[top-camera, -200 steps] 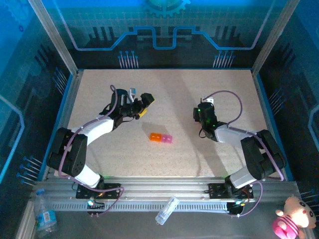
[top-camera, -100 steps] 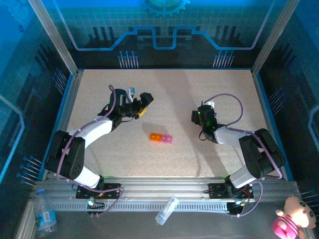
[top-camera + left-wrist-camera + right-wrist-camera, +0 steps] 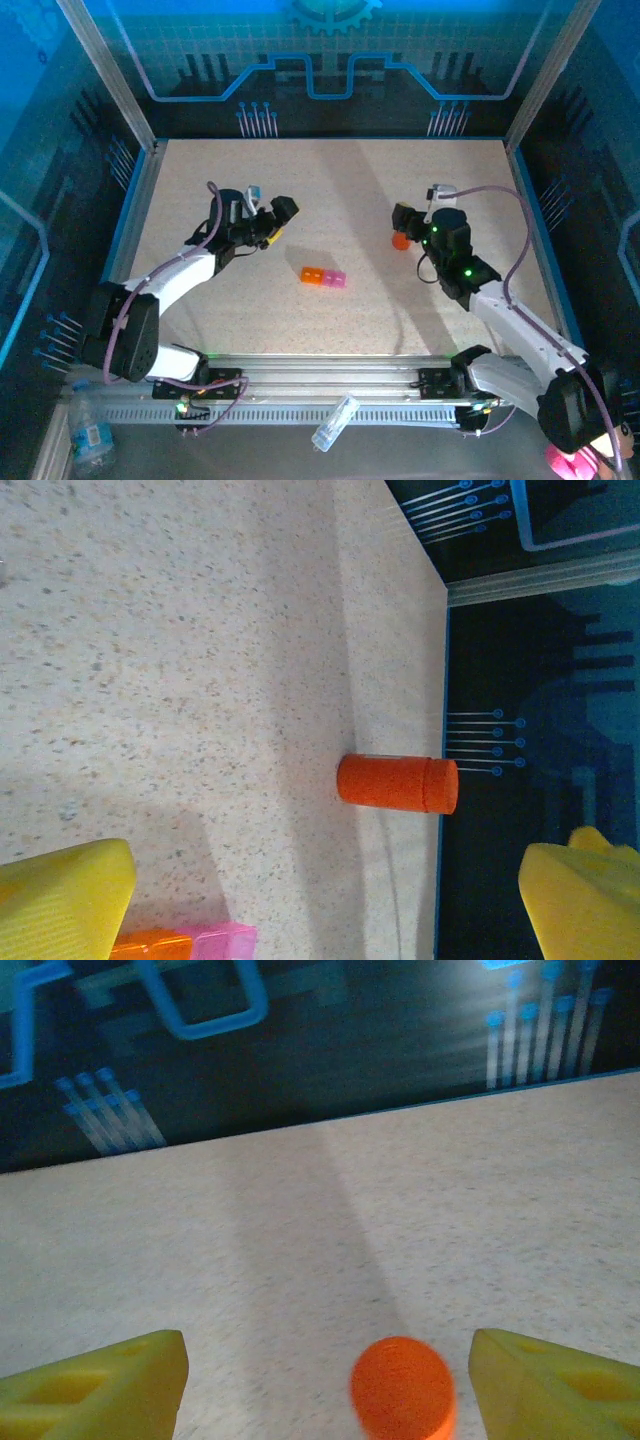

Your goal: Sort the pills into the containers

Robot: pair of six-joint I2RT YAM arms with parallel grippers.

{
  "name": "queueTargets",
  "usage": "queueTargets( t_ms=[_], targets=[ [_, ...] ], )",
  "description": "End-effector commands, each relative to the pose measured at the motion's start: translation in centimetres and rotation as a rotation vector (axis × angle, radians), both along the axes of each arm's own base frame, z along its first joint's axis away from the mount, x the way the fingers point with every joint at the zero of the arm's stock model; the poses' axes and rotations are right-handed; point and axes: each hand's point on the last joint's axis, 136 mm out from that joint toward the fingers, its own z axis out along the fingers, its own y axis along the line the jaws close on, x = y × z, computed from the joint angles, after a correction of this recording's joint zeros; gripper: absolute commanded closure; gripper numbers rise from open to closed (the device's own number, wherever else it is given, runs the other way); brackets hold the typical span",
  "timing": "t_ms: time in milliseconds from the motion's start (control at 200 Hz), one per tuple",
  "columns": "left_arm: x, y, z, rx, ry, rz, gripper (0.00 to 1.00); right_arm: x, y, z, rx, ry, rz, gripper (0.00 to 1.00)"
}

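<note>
The short strip of joined translucent plastic compartments (image 3: 323, 277), one orange and one pink, lies flat near the middle of the speckled beige table (image 3: 350, 175), between your two arms. Its long axis runs left to right in the overhead view, with the orange end toward the left arm and the pink end toward the right.

That is the relation to steer by. The strip sits nearer the arm bases than either pincer, to the right of the left pincer (image 3: 277, 223) and to the left of the right pincer (image 3: 404, 226). The left one looks somewhat closer. In the left wrist view the strip pokes in at the bottom edge, close beside one yellow finger (image 3: 60, 900) but not between the fingers.

Your left pincer stands wide with nothing in it. Your right pincer is parted too, and the small orange cylindrical bottle (image 3: 403, 1388) stands upright on the table, below and clear of its fingers — so it has no grip on it.

The pills are probably inside that bottle. If so, you need to close on it first, then carry it left and toward the bases — mind which compartment you stop over, since the two are small and joined.
</note>
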Motion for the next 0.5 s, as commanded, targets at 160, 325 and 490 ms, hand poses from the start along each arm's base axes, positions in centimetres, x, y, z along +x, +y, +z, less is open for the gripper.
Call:
queueTargets(
  t_ms=[160,325,490],
  targets=[
    [-2.3,3.9,-0.8,0.096,0.004,0.061,0.01,-5.8,11.3,-5.2,-0.116,0.301,0.497,0.25],
    [-2.3,4.3,-0.5,0.103,-0.003,0.073,0.01,-6.2,16.0,-10.1,-0.079,0.455,0.627,0.23],
    [-2.3,4.3,-0.5,0.099,0.007,0.069,0.01,-5.4,19.3,-14.0,-0.032,0.574,0.699,0.23]
  ],
)
